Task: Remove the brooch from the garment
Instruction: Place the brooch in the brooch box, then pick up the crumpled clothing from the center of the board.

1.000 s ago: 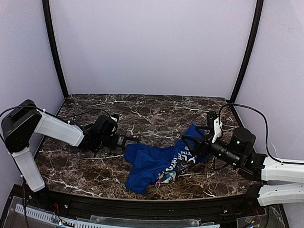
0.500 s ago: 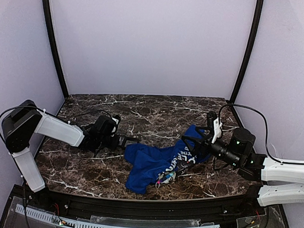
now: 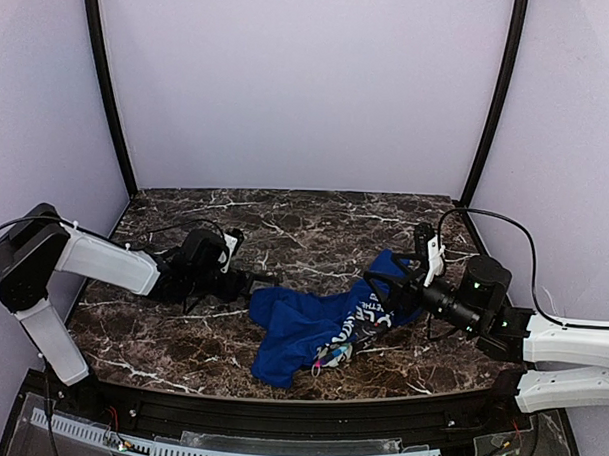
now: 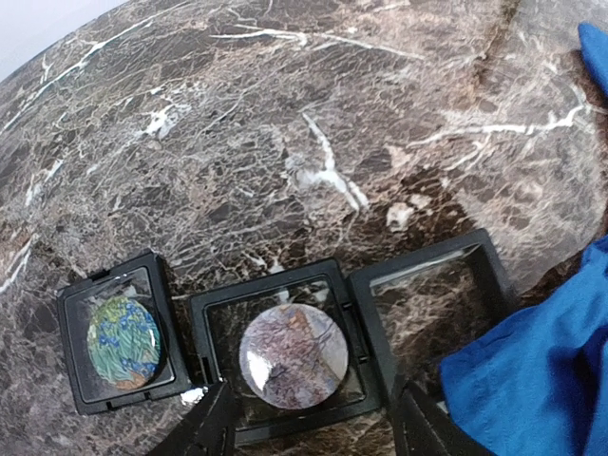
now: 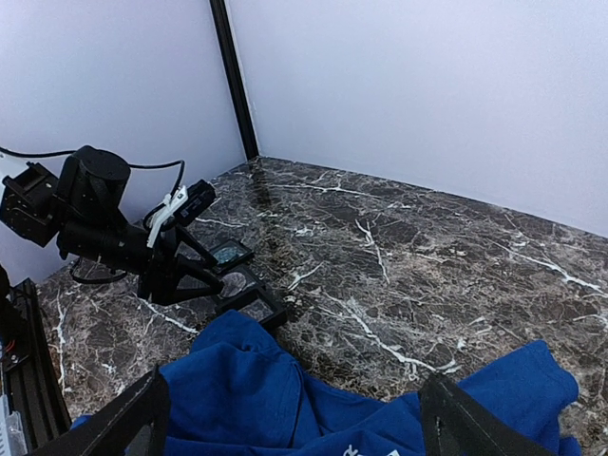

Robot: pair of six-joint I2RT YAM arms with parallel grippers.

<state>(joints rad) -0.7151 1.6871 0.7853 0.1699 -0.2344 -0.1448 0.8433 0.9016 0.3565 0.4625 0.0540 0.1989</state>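
Observation:
The blue garment [image 3: 306, 326] lies crumpled on the marble table, seen also in the right wrist view [image 5: 242, 399]. The brooch [image 3: 332, 355] is a tiny multicoloured spot at the garment's near edge. My left gripper [image 3: 255, 279] is open just left of the cloth. In the left wrist view its fingers [image 4: 214, 427] straddle a small black tray [image 4: 214, 323] holding a greyish-purple round pin [image 4: 290, 354]; nothing is held. My right gripper [image 3: 378, 303] is open over the garment's right part, its jaws wide and empty [image 5: 294, 389].
A second tray holds a green-and-blue round pin [image 4: 123, 340], and a third tray [image 4: 432, 304] beside the cloth is empty. The left arm [image 5: 104, 214] shows in the right wrist view. Black corner posts and pale walls bound the table.
My left gripper has opened from shut, leaving the greyish-purple pin in the middle tray, and its arm has drawn back slightly to the left. The right arm has not moved.

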